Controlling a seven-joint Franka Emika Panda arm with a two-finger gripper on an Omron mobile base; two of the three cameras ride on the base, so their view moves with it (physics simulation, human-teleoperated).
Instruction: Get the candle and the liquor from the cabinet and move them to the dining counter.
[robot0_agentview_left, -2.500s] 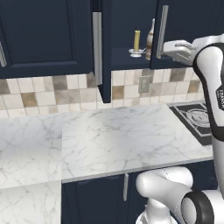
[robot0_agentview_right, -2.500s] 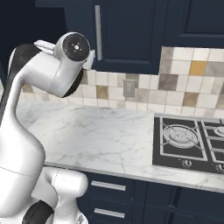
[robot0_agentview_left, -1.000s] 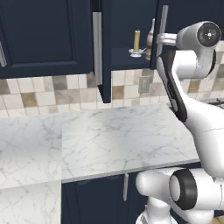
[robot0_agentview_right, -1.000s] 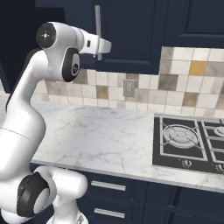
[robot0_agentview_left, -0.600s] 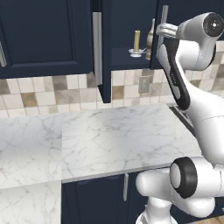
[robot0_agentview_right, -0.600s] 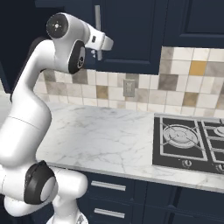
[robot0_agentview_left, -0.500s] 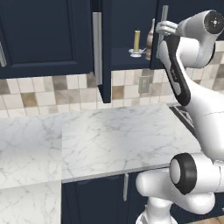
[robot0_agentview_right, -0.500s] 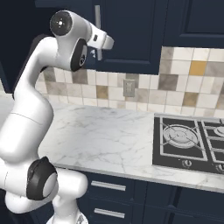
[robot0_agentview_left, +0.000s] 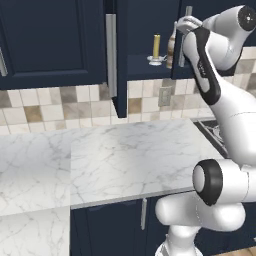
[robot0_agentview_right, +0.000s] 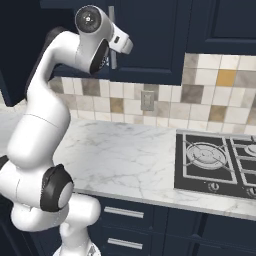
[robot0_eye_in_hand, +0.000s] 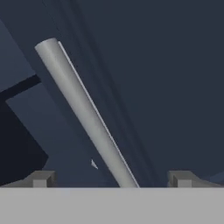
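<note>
Reaching up at the cabinet (robot0_agentview_left: 60, 40), the hand (robot0_eye_in_hand: 109, 177) held its fingers wide apart, with the right door's silver handle (robot0_eye_in_hand: 83, 109) running slantwise between them, not gripped. On the shelf inside the open cabinet, the candle (robot0_agentview_left: 156, 49) stood just beside the liquor (robot0_agentview_left: 171, 50), high above the marble table (robot0_agentview_left: 125, 155).
</note>
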